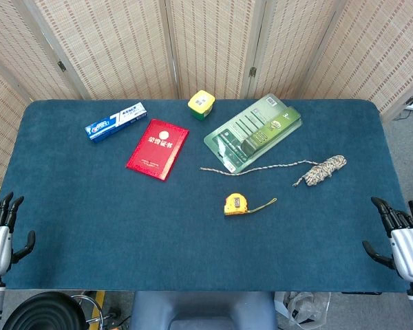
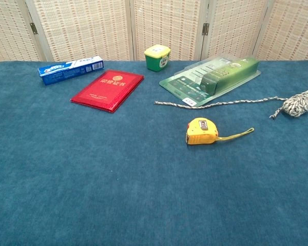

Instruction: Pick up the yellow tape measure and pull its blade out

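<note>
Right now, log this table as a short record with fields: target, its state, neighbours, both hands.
target: yellow tape measure, lying on the blue table, right of centre
state: untouched; a short yellow strap trails to its right
nearest thing: rope, beyond the target, its loose end running left
other items: red booklet, toothpaste box, green packaged item, small yellow-lidded green tub
left hand: at the table's near left edge, fingers apart, holding nothing
right hand: at the near right edge, fingers apart, holding nothing
</note>
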`<state>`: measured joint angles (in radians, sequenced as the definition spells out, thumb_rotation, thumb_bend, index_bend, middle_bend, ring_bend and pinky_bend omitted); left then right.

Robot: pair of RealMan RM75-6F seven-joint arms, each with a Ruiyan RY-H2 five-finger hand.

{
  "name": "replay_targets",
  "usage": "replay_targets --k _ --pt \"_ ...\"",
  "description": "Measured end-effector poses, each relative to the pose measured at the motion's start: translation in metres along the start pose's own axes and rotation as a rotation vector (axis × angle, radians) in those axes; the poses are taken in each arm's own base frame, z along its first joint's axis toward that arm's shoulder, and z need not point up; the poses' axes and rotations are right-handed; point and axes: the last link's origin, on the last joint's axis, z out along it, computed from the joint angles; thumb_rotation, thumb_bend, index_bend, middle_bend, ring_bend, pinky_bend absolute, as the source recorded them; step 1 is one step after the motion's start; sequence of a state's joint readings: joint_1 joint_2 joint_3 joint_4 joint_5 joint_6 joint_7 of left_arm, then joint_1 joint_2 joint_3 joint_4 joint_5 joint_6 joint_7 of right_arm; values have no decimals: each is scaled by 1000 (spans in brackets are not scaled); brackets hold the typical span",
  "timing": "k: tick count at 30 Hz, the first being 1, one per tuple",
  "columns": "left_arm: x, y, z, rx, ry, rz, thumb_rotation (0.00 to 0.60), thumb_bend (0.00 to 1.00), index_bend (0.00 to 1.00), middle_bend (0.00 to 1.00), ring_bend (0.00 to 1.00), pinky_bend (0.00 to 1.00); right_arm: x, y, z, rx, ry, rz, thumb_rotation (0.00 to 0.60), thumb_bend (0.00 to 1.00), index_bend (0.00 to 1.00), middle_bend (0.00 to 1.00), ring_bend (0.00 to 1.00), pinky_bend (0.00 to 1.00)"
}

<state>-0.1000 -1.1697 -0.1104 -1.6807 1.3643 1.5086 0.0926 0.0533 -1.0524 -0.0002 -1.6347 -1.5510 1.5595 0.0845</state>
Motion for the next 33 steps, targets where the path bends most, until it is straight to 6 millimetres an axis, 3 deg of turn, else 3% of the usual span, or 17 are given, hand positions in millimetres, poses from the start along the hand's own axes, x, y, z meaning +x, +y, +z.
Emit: replay_targets --k 9,18,24,33 --pt "1 2 1 -2 5 -4 600 498 99 0 0 0 -4 -10 9 48 -13 2 600 308 38 148 231 208" --pt "5 0 2 4 8 -7 600 499 99 0 0 0 -15 -42 44 159 -75 -29 600 308 40 177 252 208" --pt "5 -2 1 13 5 -10 600 498 98 0 0 0 -35 -81 82 251 -182 -65 600 308 65 177 252 208" --pt "10 -6 -1 25 16 -3 600 498 97 0 0 0 -89 -157 137 371 -356 -45 600 307 76 177 251 208"
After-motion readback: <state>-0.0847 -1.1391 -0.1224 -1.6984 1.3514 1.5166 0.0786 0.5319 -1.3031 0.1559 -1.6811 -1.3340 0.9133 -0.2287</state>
